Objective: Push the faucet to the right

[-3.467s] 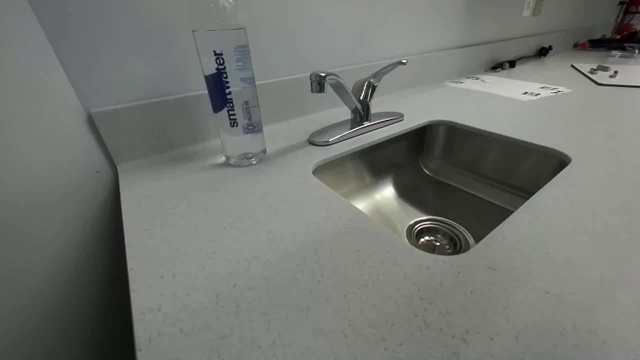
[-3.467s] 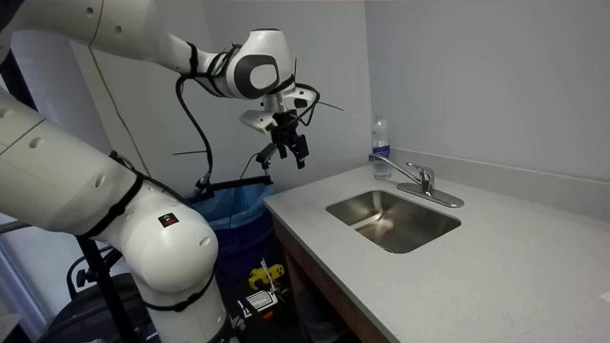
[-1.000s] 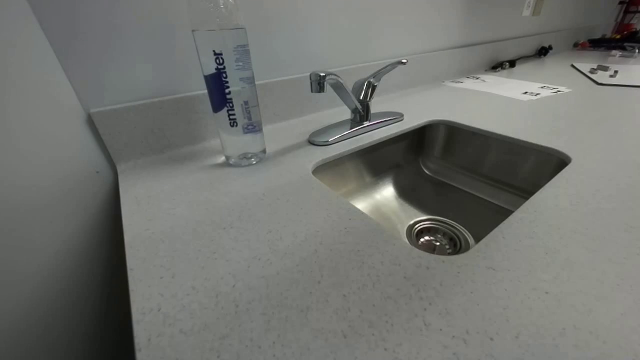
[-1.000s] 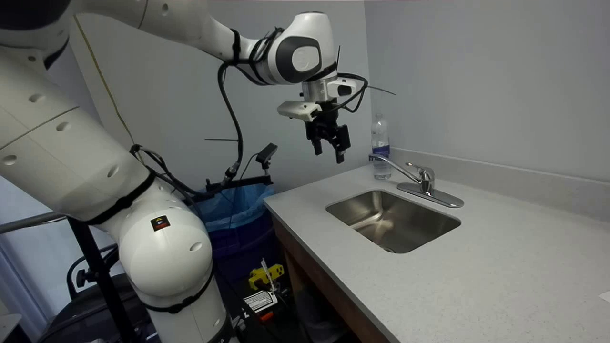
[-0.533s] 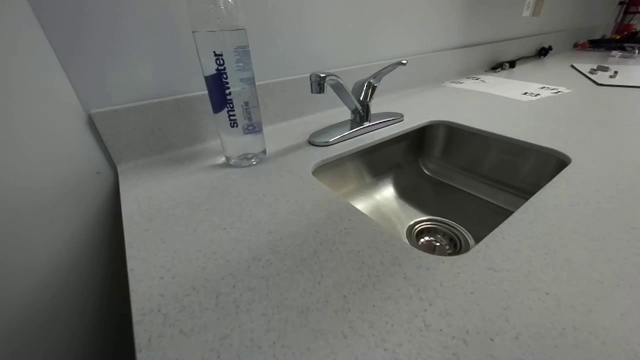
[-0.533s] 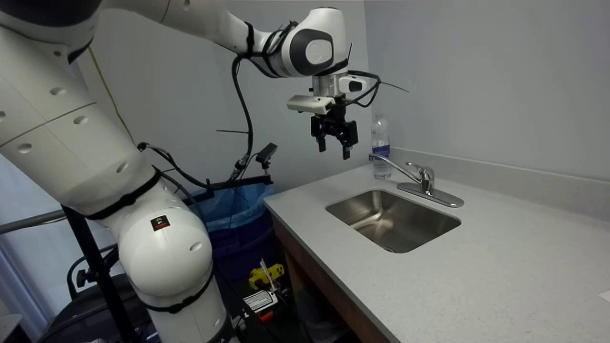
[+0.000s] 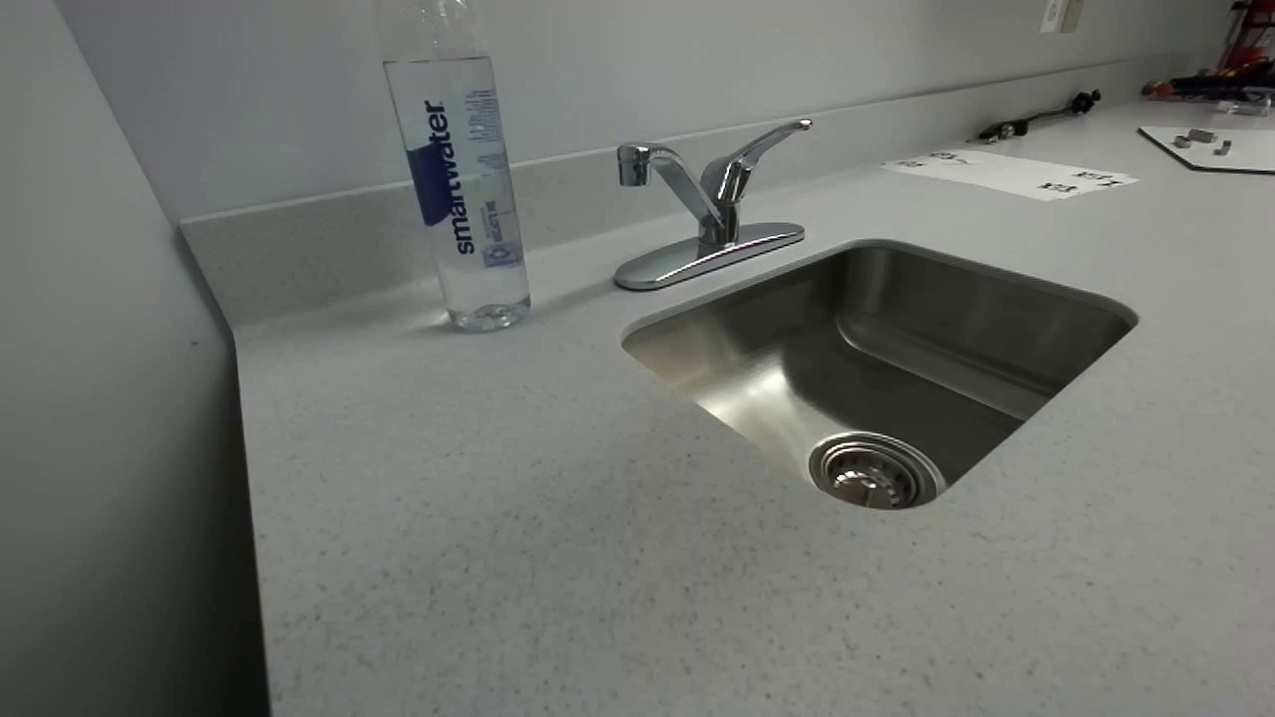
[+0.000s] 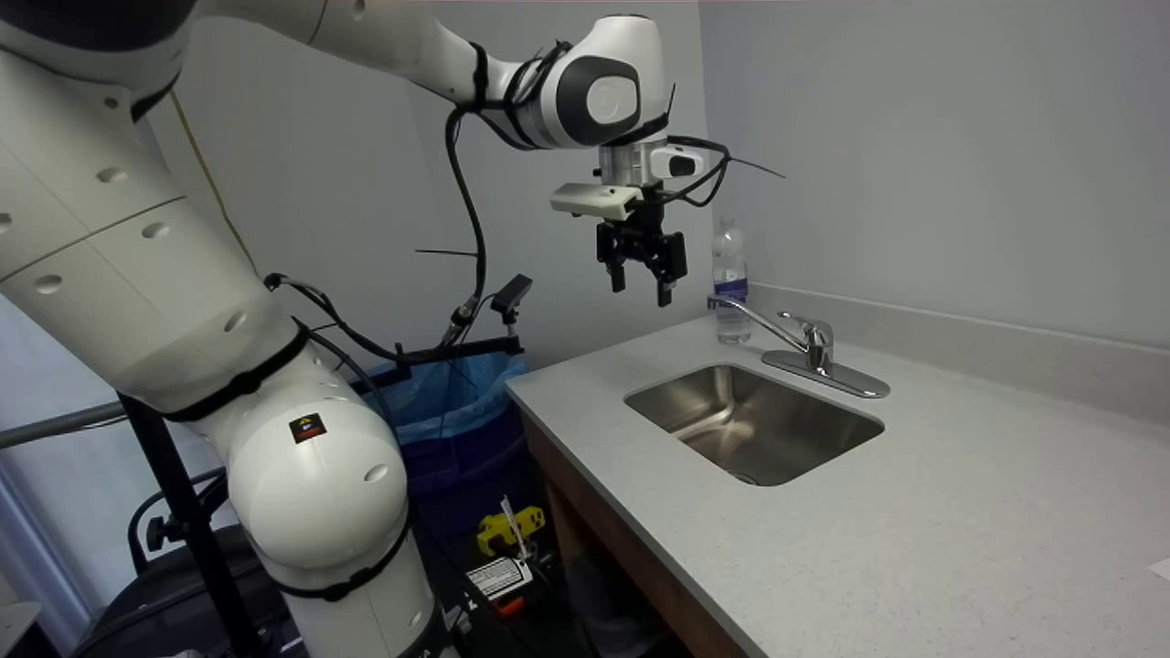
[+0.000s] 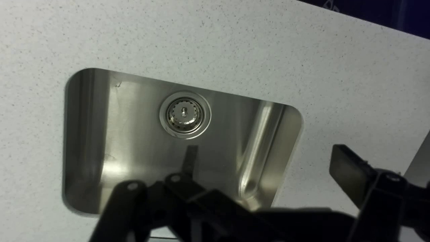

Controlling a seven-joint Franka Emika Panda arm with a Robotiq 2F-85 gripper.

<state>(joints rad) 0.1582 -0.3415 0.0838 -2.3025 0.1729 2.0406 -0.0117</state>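
The faucet (image 7: 719,221) is shiny metal with an oval base plate, a slim spout and one lever handle. In both exterior views it stands behind the sink; it also shows in an exterior view (image 8: 818,349). Its spout reaches out sideways toward the bottle, not over the basin's middle. My gripper (image 8: 642,288) hangs in the air, pointing down, above the counter and apart from the faucet. In the wrist view my gripper (image 9: 265,158) has its two fingers wide apart with nothing between them. The faucet cannot be made out in the wrist view.
A tall clear water bottle (image 7: 466,199) stands beside the spout's end, near the corner wall. The steel sink (image 8: 731,439) is sunk into the counter (image 8: 960,521). A low backsplash (image 7: 299,259) runs behind. A lined bin (image 8: 457,457) stands beside the counter's edge. Papers (image 7: 1006,175) lie farther along.
Over the last few seconds my arm has moved right in an exterior view, nearer the faucet, and the gripper has turned slightly. It has barely moved for about half a second. The faucet has not moved.
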